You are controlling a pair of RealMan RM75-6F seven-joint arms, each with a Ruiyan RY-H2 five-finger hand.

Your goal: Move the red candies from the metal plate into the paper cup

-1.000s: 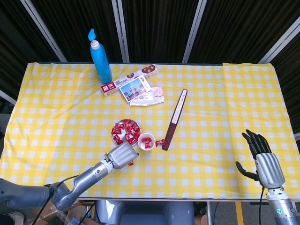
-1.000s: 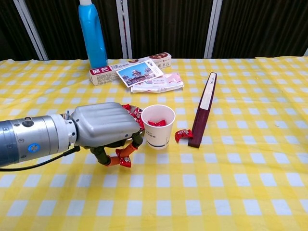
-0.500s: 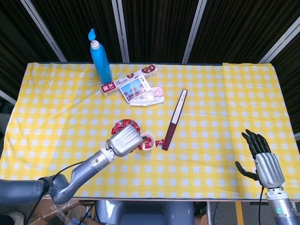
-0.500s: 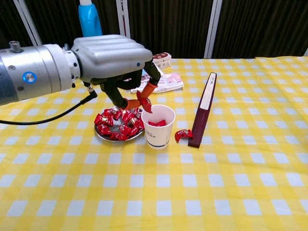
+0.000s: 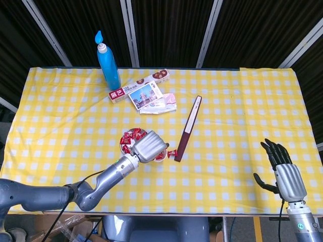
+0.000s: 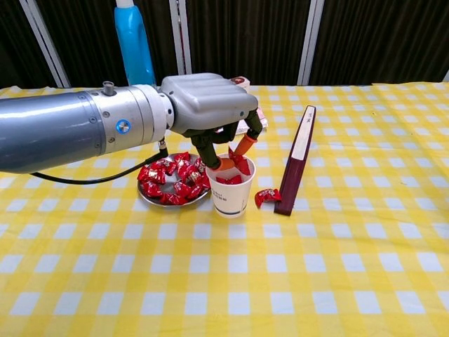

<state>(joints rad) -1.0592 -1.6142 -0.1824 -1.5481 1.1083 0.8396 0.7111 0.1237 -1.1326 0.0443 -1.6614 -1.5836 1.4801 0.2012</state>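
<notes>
Left hand (image 6: 210,105) is hovering over the cup (image 6: 230,194), fingers seemingly pinching a candy (image 6: 240,163); best releasing dead-centre, low. Right hand (image 5: 282,171) idling, fingers apart.

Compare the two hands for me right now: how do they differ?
The left hand hangs over the paper cup, pinching a red candy at the cup's mouth; the right hand holds nothing. The left hand's fingers curl downward; the right hand's are spread and point forward. The left hand is mid-table by the metal plate; the right hand sits at the table's near right edge.
</notes>
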